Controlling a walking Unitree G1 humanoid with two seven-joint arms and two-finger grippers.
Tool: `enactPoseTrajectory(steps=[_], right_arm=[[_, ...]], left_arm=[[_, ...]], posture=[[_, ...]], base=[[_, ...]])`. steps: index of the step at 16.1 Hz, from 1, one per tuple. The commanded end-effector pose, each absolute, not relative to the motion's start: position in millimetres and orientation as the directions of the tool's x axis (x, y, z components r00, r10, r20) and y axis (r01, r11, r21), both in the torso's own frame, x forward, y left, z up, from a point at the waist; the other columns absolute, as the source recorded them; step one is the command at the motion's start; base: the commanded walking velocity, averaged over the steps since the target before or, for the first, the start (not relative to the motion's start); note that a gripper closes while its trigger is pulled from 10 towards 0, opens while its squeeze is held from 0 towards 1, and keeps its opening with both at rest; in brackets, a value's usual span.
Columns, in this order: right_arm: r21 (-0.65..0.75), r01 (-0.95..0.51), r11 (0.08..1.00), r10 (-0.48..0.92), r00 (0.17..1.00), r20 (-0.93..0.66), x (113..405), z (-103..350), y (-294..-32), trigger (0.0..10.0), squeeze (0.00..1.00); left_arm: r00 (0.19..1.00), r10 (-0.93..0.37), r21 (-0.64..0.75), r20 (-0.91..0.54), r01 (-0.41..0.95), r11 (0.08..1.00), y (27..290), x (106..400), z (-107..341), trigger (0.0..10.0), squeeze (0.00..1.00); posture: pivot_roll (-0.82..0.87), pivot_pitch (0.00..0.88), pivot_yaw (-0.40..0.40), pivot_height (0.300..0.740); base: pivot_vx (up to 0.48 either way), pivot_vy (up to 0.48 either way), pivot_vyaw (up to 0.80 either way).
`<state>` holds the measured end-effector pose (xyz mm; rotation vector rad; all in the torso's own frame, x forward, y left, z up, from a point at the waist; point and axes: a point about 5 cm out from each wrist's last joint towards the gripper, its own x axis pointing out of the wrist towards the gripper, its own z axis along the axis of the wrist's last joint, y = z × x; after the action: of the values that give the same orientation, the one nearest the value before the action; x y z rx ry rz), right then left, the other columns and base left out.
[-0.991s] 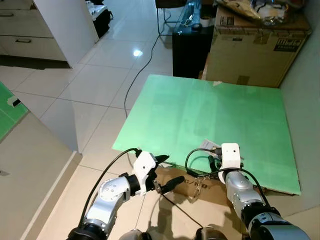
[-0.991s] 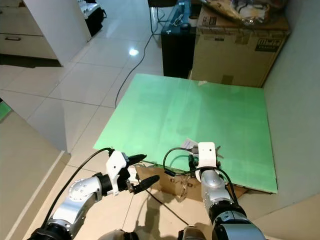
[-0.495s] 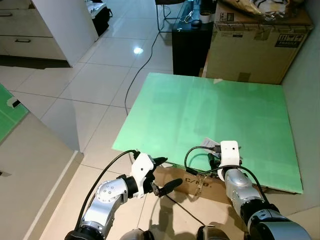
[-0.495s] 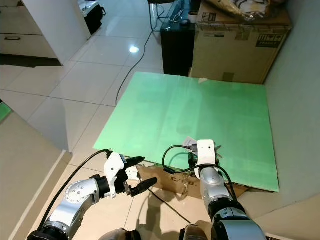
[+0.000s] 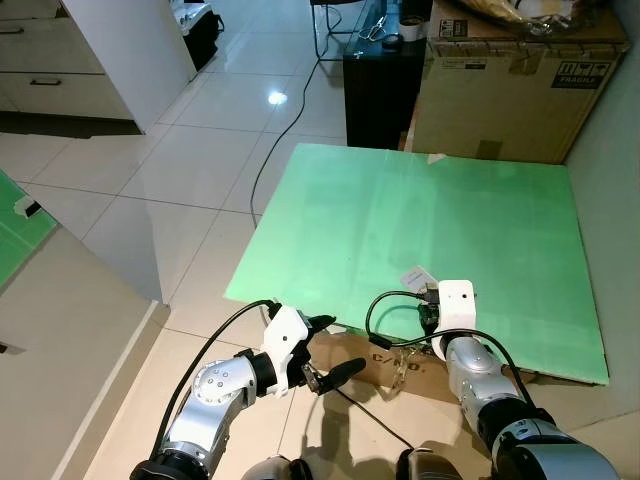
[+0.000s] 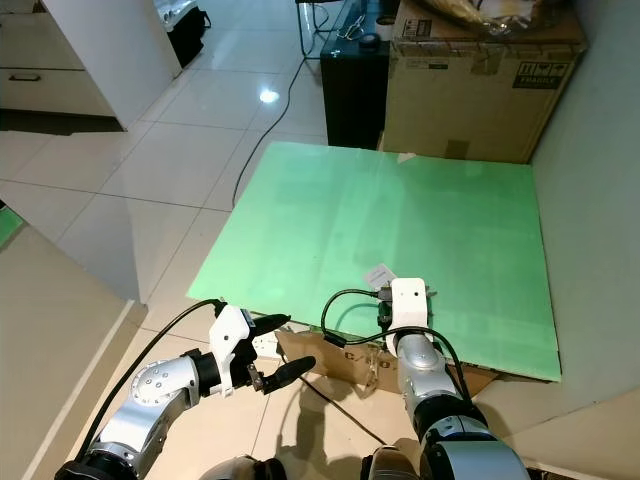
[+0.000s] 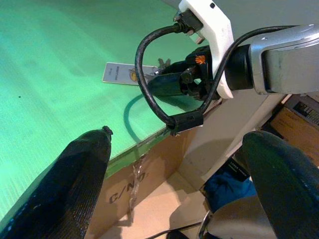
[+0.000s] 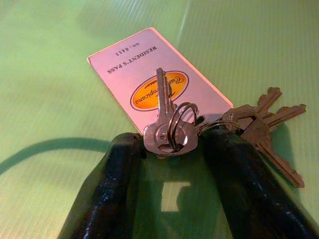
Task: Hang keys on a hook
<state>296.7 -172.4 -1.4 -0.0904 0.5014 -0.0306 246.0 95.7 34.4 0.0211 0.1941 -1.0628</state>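
Right gripper [image 8: 169, 174] at the keys [image 8: 172, 132].
Its fingers straddled them, narrowly parted, on the green board [image 5: 450, 230]; left gripper [image 5: 325, 350] hovered wide.

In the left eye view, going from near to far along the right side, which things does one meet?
Right pincer over the keys → resident's pass card → green board → cardboard box marked fragile.

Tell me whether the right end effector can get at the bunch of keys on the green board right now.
Probably yes. The right end effector sits low over the green board, fingers open either side of the bunch of keys and its resident's pass tag, with a key and its ring between them.
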Motion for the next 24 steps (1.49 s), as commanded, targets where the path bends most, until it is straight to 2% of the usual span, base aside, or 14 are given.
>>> enactPoseTrajectory(steps=[1, 4, 8, 12, 15, 16, 17, 20, 24], right_arm=[[-0.089, -0.018, 0.996, -0.030, 0.858, -0.512, 290, -10, -166, 0.0, 0.00], [-0.117, -0.049, 0.992, -0.009, 0.890, -0.457, 297, -1, -162, 0.0, 0.00], [-0.204, -0.157, 0.966, 0.089, 0.947, -0.308, 307, 19, -139, 0.0, 0.00], [-0.195, -0.172, 0.966, 0.117, 0.956, -0.267, 308, 24, -127, 0.0, 0.00], [-0.235, -0.147, 0.961, 0.068, 0.947, -0.313, 309, 20, -136, 0.0, 0.00], [-0.255, -0.147, 0.956, 0.059, 0.944, -0.325, 308, 18, -140, 7.5, 0.00], [-0.296, -0.135, 0.946, 0.033, 0.944, -0.327, 307, 18, -148, 10.0, 1.00], [-0.334, -0.104, 0.937, -0.024, 0.933, -0.358, 299, 9, -164, 10.0, 1.00], [-0.340, -0.090, 0.936, -0.052, 0.921, -0.387, 290, 1, -173, 10.0, 1.00]], left_arm=[[0.463, -0.868, -0.055, -0.181, 0.876, 0.478, 99, 247, 37, 10.0, 0.00], [0.462, -0.867, -0.051, -0.187, 0.877, 0.478, 100, 249, 37, 10.0, 0.00], [0.462, -0.868, -0.047, -0.180, 0.878, 0.477, 97, 254, 39, 10.0, 0.00], [0.456, -0.872, -0.046, -0.177, 0.882, 0.470, 94, 256, 39, 10.0, 0.00], [0.453, -0.873, -0.042, -0.179, 0.883, 0.467, 95, 257, 40, 10.0, 0.00], [0.454, -0.873, -0.040, -0.180, 0.883, 0.467, 95, 258, 40, 10.0, 0.00], [0.454, -0.872, -0.039, -0.181, 0.883, 0.468, 96, 258, 40, 10.0, 0.00], [0.453, -0.873, -0.040, -0.181, 0.883, 0.467, 95, 258, 39, 10.0, 0.00], [0.450, -0.875, -0.042, -0.176, 0.885, 0.464, 93, 257, 39, 10.0, 0.00]], posture=[[-0.07, 0.137, 0.166, 0.740], [-0.08, 0.120, 0.165, 0.740], [-0.09, 0.100, 0.168, 0.740], [-0.10, 0.097, 0.177, 0.740], [-0.10, 0.094, 0.185, 0.740], [-0.09, 0.093, 0.186, 0.740], [-0.09, 0.093, 0.186, 0.740], [-0.10, 0.097, 0.185, 0.740], [-0.11, 0.099, 0.184, 0.740]], base=[[0.000, 0.000, 0.00], [0.000, 0.000, 0.00], [0.000, 0.000, 0.00], [0.000, 0.000, 0.00], [0.000, 0.000, 0.00], [0.000, 0.000, 0.00], [0.000, 0.000, 0.00], [0.000, 0.000, 0.00], [0.000, 0.000, 0.00]])
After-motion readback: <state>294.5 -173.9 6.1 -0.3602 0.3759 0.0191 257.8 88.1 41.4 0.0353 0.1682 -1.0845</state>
